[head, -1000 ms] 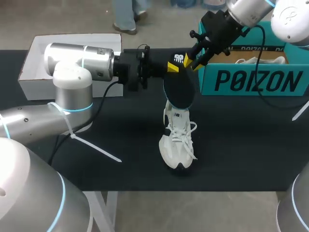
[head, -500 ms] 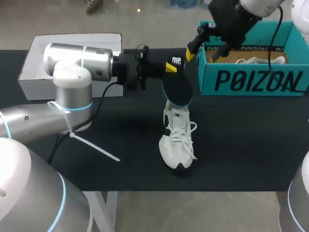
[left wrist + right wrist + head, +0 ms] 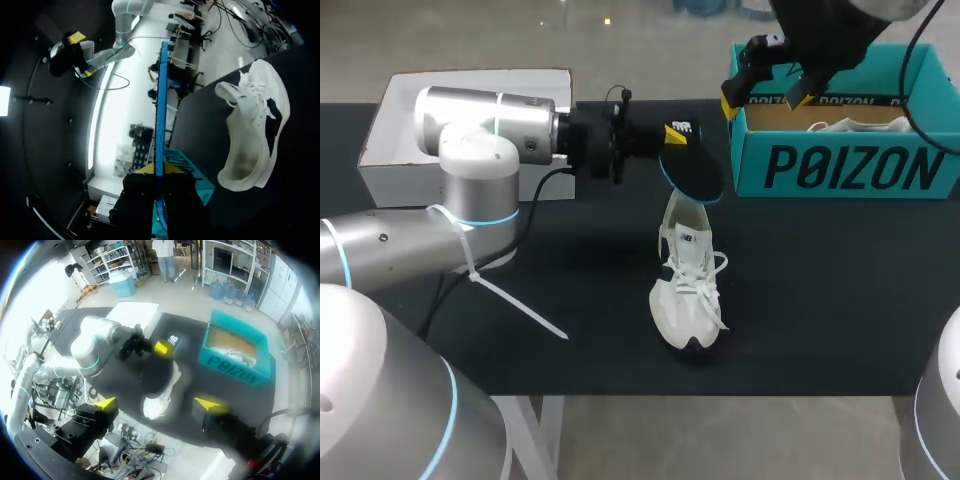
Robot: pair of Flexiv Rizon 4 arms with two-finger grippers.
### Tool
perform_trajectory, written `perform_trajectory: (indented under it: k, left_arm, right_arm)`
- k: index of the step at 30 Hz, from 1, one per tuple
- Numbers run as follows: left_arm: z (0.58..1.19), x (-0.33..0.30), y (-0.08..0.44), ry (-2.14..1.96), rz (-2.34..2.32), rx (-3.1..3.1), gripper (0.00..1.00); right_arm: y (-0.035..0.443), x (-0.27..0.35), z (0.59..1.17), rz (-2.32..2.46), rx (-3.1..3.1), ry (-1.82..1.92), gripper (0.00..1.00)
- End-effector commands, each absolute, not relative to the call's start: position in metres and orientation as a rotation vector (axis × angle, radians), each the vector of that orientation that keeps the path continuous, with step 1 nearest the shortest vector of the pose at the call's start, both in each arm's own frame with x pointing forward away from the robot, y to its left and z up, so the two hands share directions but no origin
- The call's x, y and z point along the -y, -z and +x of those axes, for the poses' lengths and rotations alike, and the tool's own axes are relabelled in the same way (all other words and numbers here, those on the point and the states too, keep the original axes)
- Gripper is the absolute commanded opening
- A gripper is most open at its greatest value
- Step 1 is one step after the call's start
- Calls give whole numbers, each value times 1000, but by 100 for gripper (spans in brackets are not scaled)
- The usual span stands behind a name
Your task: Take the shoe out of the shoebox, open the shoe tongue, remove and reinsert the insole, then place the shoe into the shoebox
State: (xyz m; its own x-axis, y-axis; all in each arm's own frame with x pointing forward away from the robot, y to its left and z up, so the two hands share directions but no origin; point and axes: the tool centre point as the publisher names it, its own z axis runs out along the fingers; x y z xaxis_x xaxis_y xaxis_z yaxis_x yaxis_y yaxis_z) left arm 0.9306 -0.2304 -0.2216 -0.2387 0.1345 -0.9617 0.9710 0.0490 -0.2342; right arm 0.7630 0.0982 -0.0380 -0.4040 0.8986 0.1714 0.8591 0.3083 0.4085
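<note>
A white shoe (image 3: 687, 285) lies on the black table with its toe toward the front edge. Just above its heel hangs a black insole (image 3: 692, 170), and my left gripper (image 3: 665, 135) is shut on its upper end. In the left wrist view the insole (image 3: 160, 110) shows edge-on as a thin blue line between the yellow tips of the left gripper (image 3: 157, 170), with the shoe (image 3: 255, 135) beside it. My right gripper (image 3: 760, 100) is open and empty, high over the left end of the teal shoebox (image 3: 840, 170). From the right wrist view, the right gripper (image 3: 158, 403) looks down on the shoe (image 3: 159, 397) and the shoebox (image 3: 235, 360).
Another white shoe (image 3: 860, 125) lies inside the teal shoebox. A white box lid (image 3: 400, 150) sits at the table's back left, behind my left arm. A white cable tie (image 3: 515, 300) trails from the left arm over the table.
My right gripper has let go of the insole, opened wide and risen back toward the shoebox. The left gripper still holds the insole, which now tilts flatter over the shoe.
</note>
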Motion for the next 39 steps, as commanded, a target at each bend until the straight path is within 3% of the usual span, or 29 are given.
perform_trajectory:
  k: [1,26,30,39]
  left_arm:
    - [929,234,217,1287,1172,-1518,0]
    - [928,230,214,1413,1172,-1507,0]
    - [946,222,200,1813,839,-1687,0]
    - [957,230,199,2053,453,-2039,0]
  right_arm:
    - [33,-98,758,1653,-2477,-708,100]
    - [31,-99,757,1648,-2476,-700,100]
    - [31,-99,757,1648,-2476,-700,100]
    - [31,-99,757,1648,-2476,-700,100]
